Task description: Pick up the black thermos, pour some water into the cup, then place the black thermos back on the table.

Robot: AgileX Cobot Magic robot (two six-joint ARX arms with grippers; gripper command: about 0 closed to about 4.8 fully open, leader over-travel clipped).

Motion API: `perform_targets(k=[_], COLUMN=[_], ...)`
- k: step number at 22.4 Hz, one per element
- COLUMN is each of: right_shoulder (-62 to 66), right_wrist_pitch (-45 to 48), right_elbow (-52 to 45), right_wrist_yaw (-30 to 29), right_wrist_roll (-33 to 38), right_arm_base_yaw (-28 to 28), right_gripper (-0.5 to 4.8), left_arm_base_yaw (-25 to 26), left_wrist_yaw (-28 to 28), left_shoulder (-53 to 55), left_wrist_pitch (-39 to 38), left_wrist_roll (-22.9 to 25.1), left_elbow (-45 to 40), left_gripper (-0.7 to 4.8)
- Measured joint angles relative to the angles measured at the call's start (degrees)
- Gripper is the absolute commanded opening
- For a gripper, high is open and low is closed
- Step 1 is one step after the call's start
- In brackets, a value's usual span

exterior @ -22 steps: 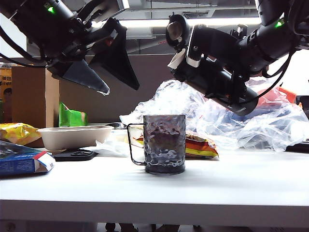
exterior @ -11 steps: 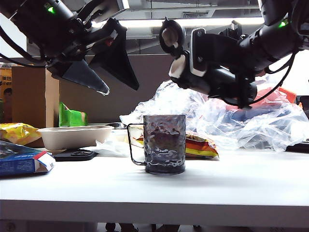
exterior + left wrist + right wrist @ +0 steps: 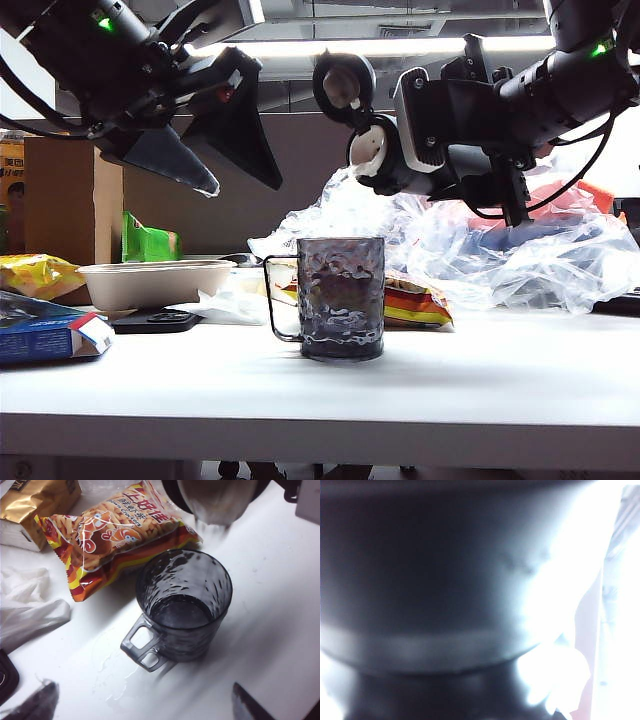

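Our right hand [image 3: 470,150] is clamped around the black thermos [image 3: 400,160], tipped nearly level above the cup [image 3: 340,297], lid flipped open. Our left hand [image 3: 200,140] hangs spread wide and empty, up on the left. The cup stands mid-desk [image 3: 480,380], near the front edge, beside a snack bag [image 3: 110,535].

My left gripper [image 3: 215,155] hangs high on the left side, its two dark wedge-shaped fingers [image 3: 165,160] spread wide and pointing down toward the middle, holding nothing. My right arm reaches in from the upper right, wrist rolled sideways; the right gripper [image 3: 470,140] is clamped around the black thermos [image 3: 400,165], held nearly level, well above the table.
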Motion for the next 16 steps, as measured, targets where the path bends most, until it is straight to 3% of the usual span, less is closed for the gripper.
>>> perform_targets(k=[16], right_shoulder=[0.0], right_wrist_pitch=[0.02], right_elbow=[0.02], right_wrist_yaw=[0.07], right_wrist_roll=[-5.97], right_arm_base_yaw=[-0.02], right_gripper=[1.67], left_arm_base_yaw=[0.0], left_wrist_yaw=[0.0], left_shoulder=[0.0], left_wrist_pitch=[-1.25], left_wrist_roll=[0.0], left_elbow=[0.0], left_gripper=[4.79])
